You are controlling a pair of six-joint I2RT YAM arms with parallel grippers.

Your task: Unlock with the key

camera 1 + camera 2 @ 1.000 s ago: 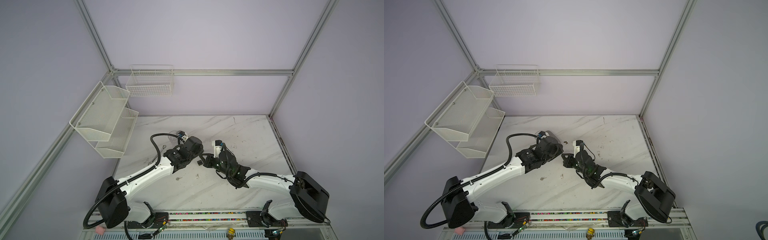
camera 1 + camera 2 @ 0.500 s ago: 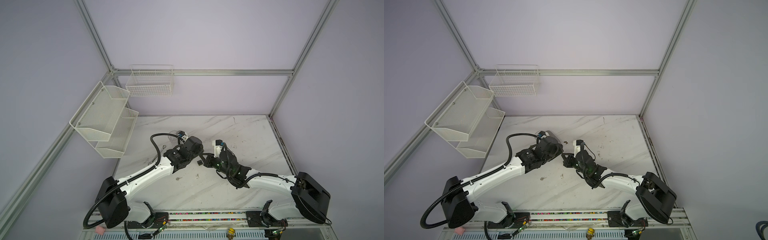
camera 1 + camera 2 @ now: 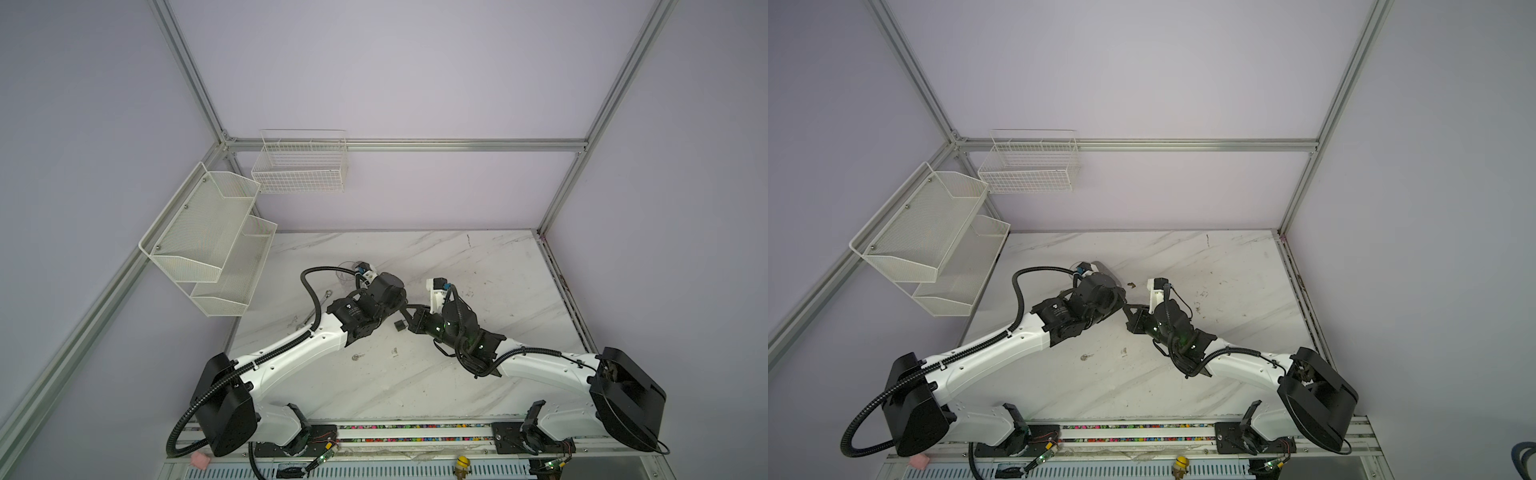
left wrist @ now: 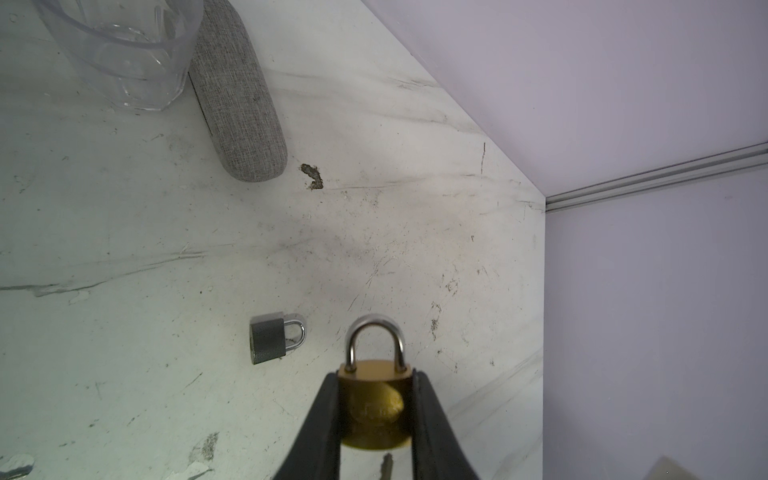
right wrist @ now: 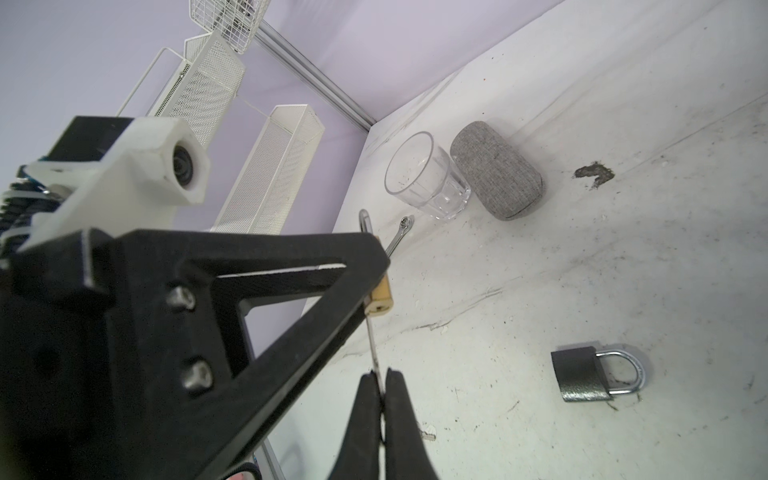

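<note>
My left gripper (image 4: 376, 374) is shut on the body of a brass padlock (image 4: 376, 399), whose silver shackle sticks out past the fingertips, closed. My right gripper (image 5: 378, 376) is shut on a thin silver key (image 5: 372, 345). The key's blade points at the padlock's (image 5: 381, 297) bottom face and reaches it. Whether the tip sits inside the keyhole I cannot tell. The left gripper's black finger (image 5: 249, 311) hides most of the padlock in the right wrist view. In both top views the two grippers (image 3: 406, 312) (image 3: 1126, 309) meet tip to tip above the middle of the table.
A grey padlock (image 4: 272, 343) (image 5: 582, 380) lies on the marble table (image 3: 478, 270) just below the grippers. A clear glass (image 5: 428, 178), a grey fabric case (image 5: 496, 180) and a small wrench (image 5: 399, 237) lie further back. White wire racks (image 3: 208, 245) hang on the left wall.
</note>
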